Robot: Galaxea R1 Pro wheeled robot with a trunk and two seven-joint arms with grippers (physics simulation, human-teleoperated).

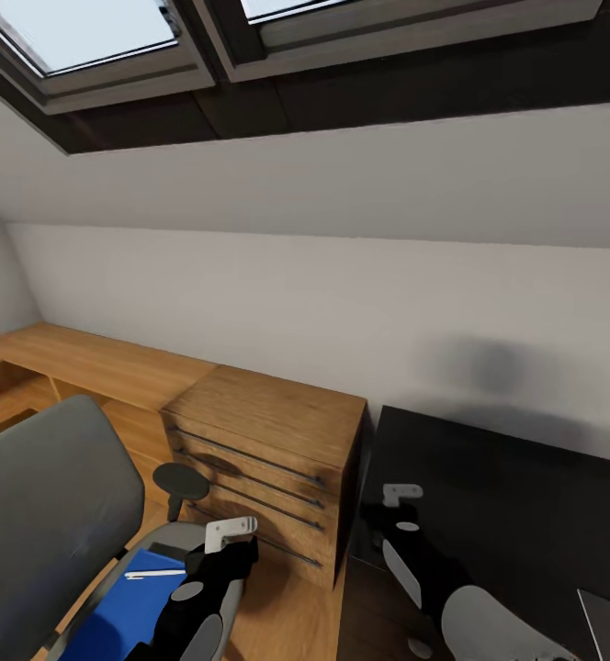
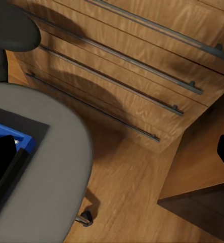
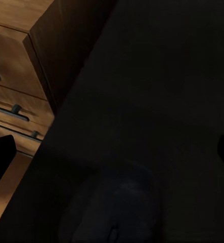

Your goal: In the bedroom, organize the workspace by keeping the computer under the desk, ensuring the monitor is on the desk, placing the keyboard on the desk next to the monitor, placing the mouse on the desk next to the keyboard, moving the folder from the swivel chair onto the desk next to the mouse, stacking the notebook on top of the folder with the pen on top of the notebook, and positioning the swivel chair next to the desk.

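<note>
Left gripper [image 1: 220,549]: nearest of all, hanging over the front edge of the swivel chair [image 1: 48,496] seat, just beside the blue folder [image 1: 126,610]; the fingers spread wide in the left wrist view, nothing between them.
Right gripper [image 1: 389,514]: over the left end of the desk [image 1: 507,496], near its edge by the wooden drawer chest [image 1: 268,459]; fingertips sit at opposite borders of the right wrist view, so it is wide and holds nothing.
Folder: flat on the chair seat, towards its front edge, cut off by the lower border of the head view; a blue corner [image 2: 21,137] shows in the left wrist view.
Pen [image 1: 155,574]: thin white stick lying across the folder's far edge.
Notebook: a thin dark strip [image 1: 165,551] at the folder's far edge may be it; too little shows to be sure.
Mouse [image 3: 119,202]: none can be made out; the faint dark rounded shape on the desk top below the right gripper is a reflection in the black surface.
Step in hand: judged to be the folder transfer from chair to desk, with the left arm poised for the pick.
Next move: likely lowering the left gripper to the folder's near edge and gripping it; the pen lying loose on top could roll off when the folder tilts.
Cut off: a grey flat corner [image 1: 608,624] at the desk's near right edge, unidentifiable.
</note>
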